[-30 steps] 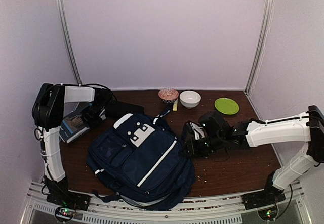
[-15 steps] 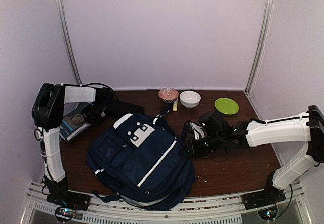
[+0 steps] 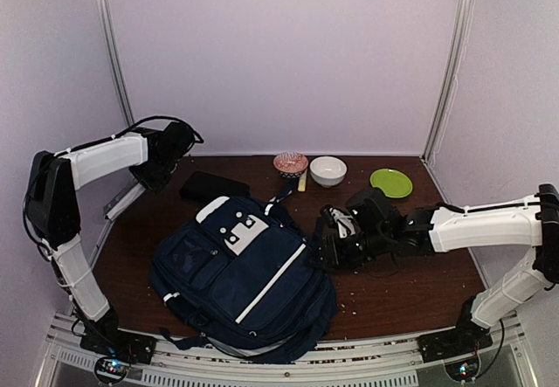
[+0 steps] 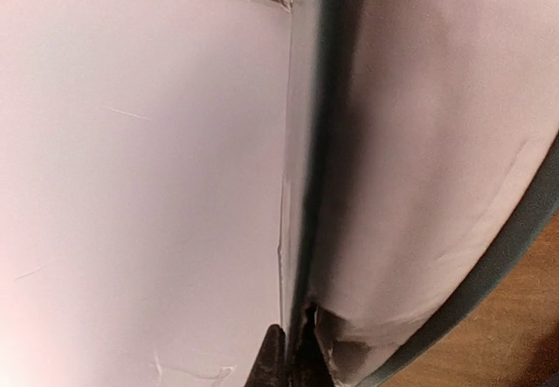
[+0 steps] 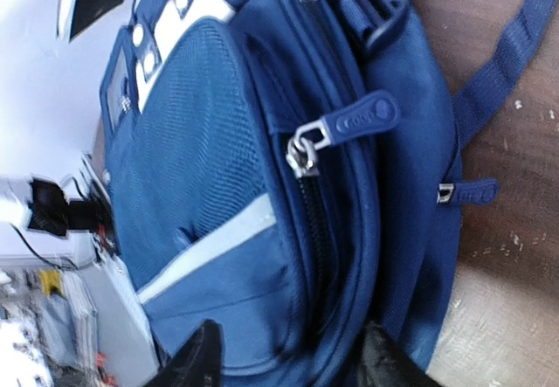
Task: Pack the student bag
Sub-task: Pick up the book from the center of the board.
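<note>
The student bag (image 3: pixel 244 273), navy with white stripes and a white patch, lies flat at the table's front centre. My right gripper (image 3: pixel 327 240) is at its right edge. In the right wrist view its fingers (image 5: pixel 194 359) stand apart on either side of the bag's (image 5: pixel 201 142) zipped side, below the zip pull (image 5: pixel 349 125). My left gripper (image 3: pixel 159 170) is raised at the back left, shut on a thin book (image 3: pixel 122 202) that hangs tilted and edge-on. In the left wrist view the jaws (image 4: pixel 293 348) pinch the book's edge (image 4: pixel 301 230), and its pale cover (image 4: pixel 419 142) fills the right half.
A black case (image 3: pixel 214 184) lies just behind the bag. Along the back stand a patterned bowl (image 3: pixel 290 162), a white bowl (image 3: pixel 327 170), a small yellow item (image 3: pixel 302 182) and a green plate (image 3: pixel 390 183). Crumbs dot the wood right of the bag.
The left gripper closed on the book and lifted it off the table at the left, tilting it on edge. The right gripper's jaws opened at the bag's right side.
</note>
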You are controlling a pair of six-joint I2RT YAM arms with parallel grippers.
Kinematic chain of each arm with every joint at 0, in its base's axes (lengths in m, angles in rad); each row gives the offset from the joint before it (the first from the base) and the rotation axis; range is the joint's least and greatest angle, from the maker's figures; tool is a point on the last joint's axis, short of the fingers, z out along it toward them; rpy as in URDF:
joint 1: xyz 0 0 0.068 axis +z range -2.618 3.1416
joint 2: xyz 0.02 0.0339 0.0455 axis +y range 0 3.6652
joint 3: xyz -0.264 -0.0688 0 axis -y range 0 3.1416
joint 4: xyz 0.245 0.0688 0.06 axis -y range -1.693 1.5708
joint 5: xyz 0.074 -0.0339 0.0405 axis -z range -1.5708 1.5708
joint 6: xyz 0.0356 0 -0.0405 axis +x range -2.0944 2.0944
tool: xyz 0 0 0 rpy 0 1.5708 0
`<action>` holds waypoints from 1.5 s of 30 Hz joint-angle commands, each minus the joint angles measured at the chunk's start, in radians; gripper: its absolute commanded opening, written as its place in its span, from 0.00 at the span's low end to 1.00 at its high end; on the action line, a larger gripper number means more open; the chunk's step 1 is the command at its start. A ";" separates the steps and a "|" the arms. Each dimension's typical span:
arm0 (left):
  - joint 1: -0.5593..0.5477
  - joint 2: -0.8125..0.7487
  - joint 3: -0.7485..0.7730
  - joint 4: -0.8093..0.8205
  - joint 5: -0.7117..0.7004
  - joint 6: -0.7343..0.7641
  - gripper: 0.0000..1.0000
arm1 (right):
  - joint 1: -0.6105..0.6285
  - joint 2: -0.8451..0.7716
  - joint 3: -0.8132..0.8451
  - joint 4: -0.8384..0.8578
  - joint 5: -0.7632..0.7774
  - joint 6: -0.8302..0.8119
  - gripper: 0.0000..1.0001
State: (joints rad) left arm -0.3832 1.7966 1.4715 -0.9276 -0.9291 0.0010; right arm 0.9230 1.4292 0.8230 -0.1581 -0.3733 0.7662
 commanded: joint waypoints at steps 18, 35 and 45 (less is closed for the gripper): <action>-0.723 -0.480 -0.321 0.939 -0.332 0.747 0.00 | -0.063 -0.372 0.141 -0.111 0.104 0.213 0.84; -1.023 -0.118 -0.515 2.462 -0.256 1.808 0.00 | -0.184 -0.500 -0.172 0.410 0.005 0.607 0.99; -1.039 -0.126 -0.505 2.322 -0.242 1.634 0.00 | -0.185 -0.587 -0.207 0.362 0.122 0.588 1.00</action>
State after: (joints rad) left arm -1.4212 1.7111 0.9360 1.3083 -1.1973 1.6642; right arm 0.7399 0.8955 0.6487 0.1810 -0.3134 1.3476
